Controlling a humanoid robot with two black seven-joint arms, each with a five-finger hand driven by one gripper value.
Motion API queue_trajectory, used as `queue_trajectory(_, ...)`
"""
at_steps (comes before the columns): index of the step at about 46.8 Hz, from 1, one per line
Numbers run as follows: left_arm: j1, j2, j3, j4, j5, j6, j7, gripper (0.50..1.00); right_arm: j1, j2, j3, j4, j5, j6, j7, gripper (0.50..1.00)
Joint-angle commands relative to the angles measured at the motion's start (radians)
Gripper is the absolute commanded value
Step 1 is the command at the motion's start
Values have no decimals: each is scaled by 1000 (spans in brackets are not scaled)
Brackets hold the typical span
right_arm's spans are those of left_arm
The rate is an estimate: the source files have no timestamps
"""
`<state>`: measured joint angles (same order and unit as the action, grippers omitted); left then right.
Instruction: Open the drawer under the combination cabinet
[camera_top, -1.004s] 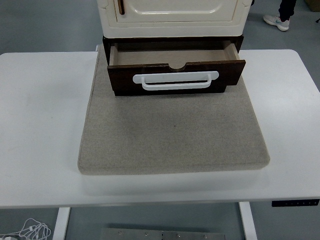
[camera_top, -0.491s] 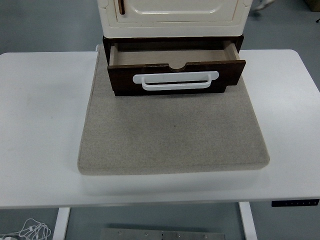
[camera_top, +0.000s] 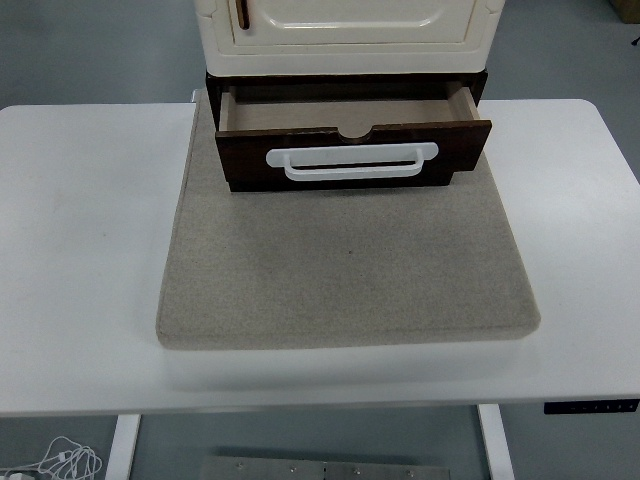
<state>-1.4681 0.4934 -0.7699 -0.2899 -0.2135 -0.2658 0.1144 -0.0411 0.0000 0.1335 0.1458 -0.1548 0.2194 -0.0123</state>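
Standing pulled out at upper centre, the drawer (camera_top: 352, 150) shows its handle (camera_top: 351, 161) lying left-right, with neither hand visible, their state unknowable.

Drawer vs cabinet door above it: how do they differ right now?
The drawer is dark brown; the door is cream. The drawer is pulled out, its inside showing and seemingly empty; the door is shut. The drawer has a wide white handle lying flat; the door has a small brown handle set upright. Both belong to one cabinet on the grey mat.
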Motion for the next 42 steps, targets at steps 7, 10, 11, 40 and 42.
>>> queue_trajectory(7,124,-38,1,-5,-150,-13,8,1000,0,0,-2,0,0,0,0,926)
queue_trajectory(10,166,-52,1,-5,-167,-50,8,1000,0,0,0,0,0,0,0,926)
queue_trajectory(11,176,-59,0,-5,-168,-62,10,1000,1,0,0,0,0,0,0,926)
queue_trajectory(40,344,-144,-86,-2,-233,-75,8,1000,0,0,0,0,0,0,0,926)
queue_trajectory(42,344,-151,-81,-2,-228,-73,8,1000,0,0,-2,0,0,0,0,926)
